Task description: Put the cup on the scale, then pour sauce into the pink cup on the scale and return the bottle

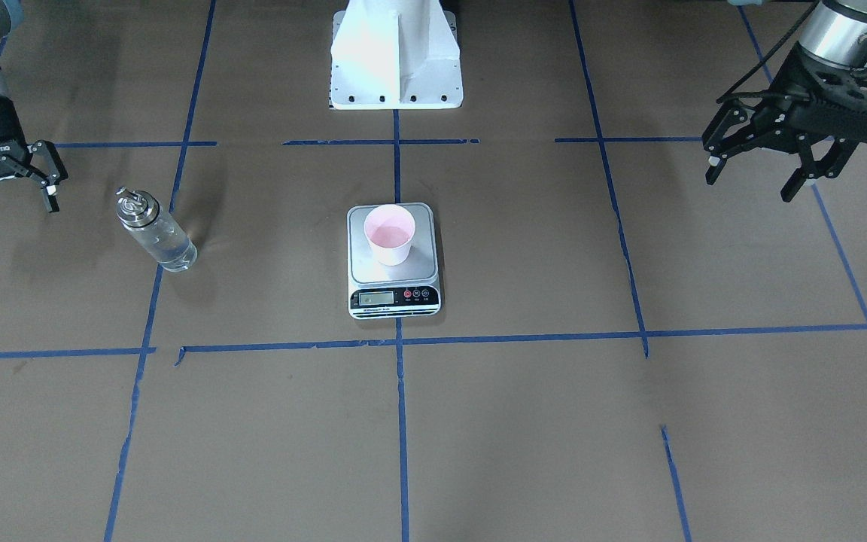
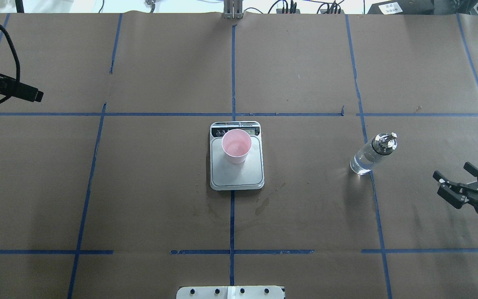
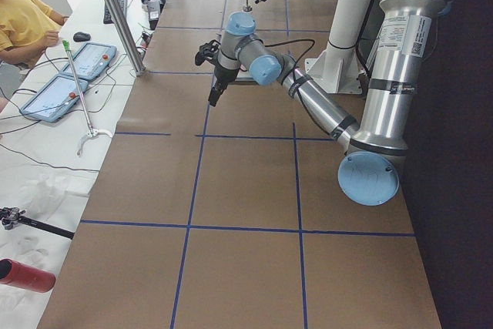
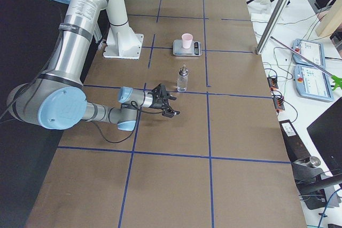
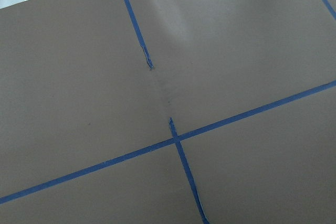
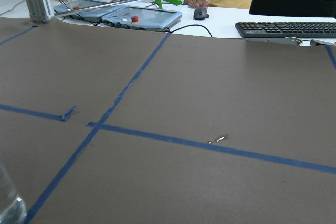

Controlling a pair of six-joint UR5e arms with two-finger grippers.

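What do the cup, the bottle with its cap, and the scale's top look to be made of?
The cup looks like matte paper, pale pink with no shine. The bottle is clear glass or hard plastic; the table shows through it. Its cap is shiny silver metal, with glints. The scale top looks like brushed steel, dull grey.

Cup on the scale, bottle standing off to the side.
Pink cup [image 1: 389, 233] upright on the silver scale [image 1: 394, 297], well apart from the left claw [image 1: 751, 181]; clear, silver-capped bottle [image 1: 156, 231] stands near the right claw [image 1: 15, 202].
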